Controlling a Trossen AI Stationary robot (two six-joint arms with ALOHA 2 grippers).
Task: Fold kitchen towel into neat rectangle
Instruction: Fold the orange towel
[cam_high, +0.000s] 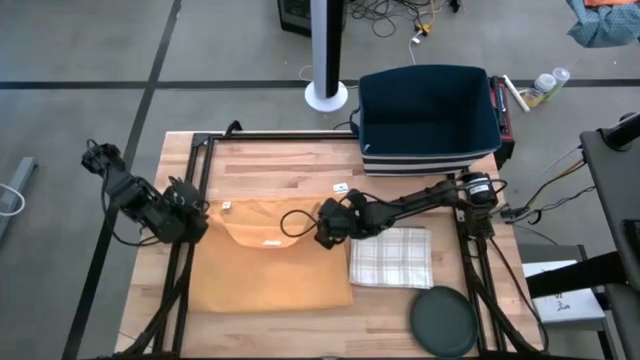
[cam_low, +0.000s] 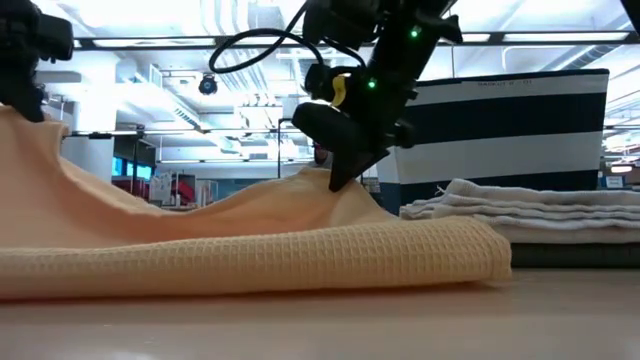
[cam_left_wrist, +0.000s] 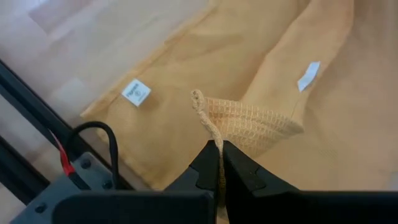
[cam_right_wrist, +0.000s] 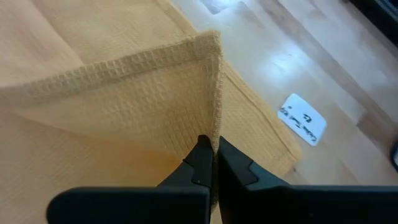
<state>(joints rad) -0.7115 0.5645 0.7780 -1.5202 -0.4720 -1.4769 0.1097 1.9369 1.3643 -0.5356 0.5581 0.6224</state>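
A tan waffle-weave kitchen towel (cam_high: 270, 275) lies on the wooden table, its near part flat and its near fold (cam_low: 300, 255) resting on the tabletop. Its far part is raised at both ends and sags between them. My left gripper (cam_high: 197, 224) is shut on the towel's far left corner, which rises high at the left of the low view (cam_low: 30, 130). My right gripper (cam_high: 325, 235) is shut on the far right corner, just above the cloth (cam_low: 335, 180). My left gripper (cam_left_wrist: 221, 144) pinches the towel's hemmed edge beside the far left corner (cam_left_wrist: 214, 134) between its two fingers, slanting down from the left. The corner tip (cam_left_wrist: 199, 99) stands out past the fingertips. The cloth below hangs slack down to the flat part. My right gripper (cam_right_wrist: 214, 142) pinches the hemmed side edge at the far right corner (cam_right_wrist: 216, 124) between its two fingers, slanting down from the right. The corner stands out past the fingertips, lifted a little off the layer beneath. The cloth falls slack toward the towel's middle.
A folded checked towel (cam_high: 390, 257) lies right of the tan one, with a dark round disc (cam_high: 442, 320) at the near right. A dark blue striped basket (cam_high: 428, 115) stands at the far right. Black frame rails (cam_high: 190, 280) run along both sides.
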